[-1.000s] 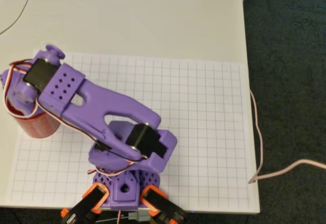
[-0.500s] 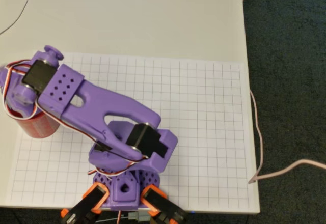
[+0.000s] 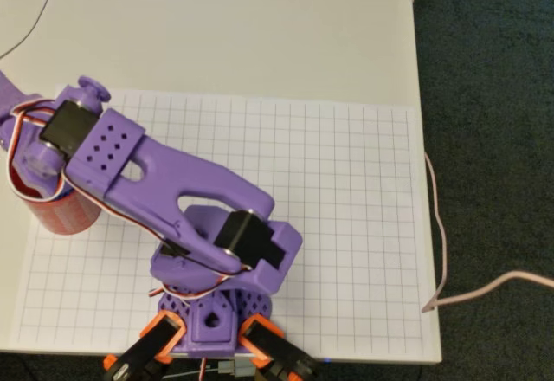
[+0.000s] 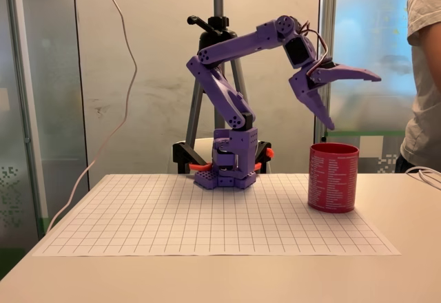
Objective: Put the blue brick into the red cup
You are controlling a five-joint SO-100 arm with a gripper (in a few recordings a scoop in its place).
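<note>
The purple tool [image 4: 344,100] hangs wide open and empty directly above the red cup [image 4: 333,178]; the cup looks light, rigid, easily tipped.

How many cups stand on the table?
1. The red cup stands upright at the left edge of the grid sheet in the overhead view, below the open gripper. No other is visible.
</note>
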